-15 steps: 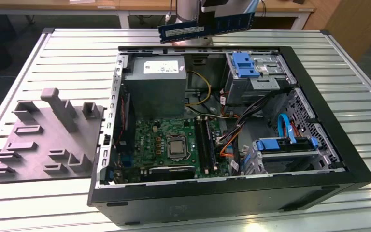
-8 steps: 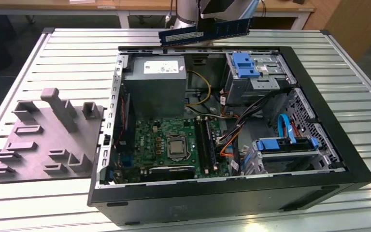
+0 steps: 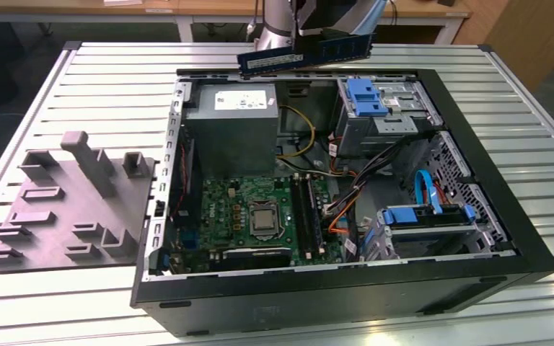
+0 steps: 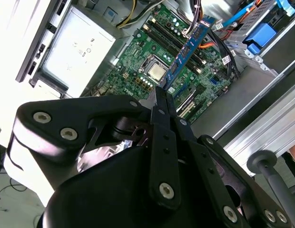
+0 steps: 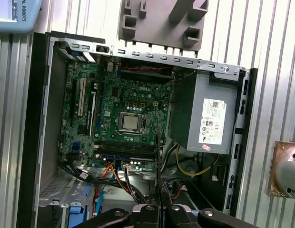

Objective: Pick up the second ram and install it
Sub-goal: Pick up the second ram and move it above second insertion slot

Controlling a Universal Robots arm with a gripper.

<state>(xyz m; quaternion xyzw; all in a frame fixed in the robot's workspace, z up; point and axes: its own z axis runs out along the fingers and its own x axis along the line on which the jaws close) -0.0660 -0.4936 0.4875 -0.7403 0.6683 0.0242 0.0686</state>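
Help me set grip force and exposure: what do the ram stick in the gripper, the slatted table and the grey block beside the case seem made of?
Second ram: dark-blue matte board, likely fibreglass laminate, carrying black chips and white paper-like labels. Table: silvery ribbed slats with dull sheen, probably aluminium. Grey block: even matte grey with moulded steps, probably plastic, though painted metal isn't excluded.

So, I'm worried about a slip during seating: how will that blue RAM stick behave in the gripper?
Probably stiff: the second ram shows no sag in the gripper. Likely light, being a thin board. Pinched over a narrow patch, it could pivot if pushed off-centre.
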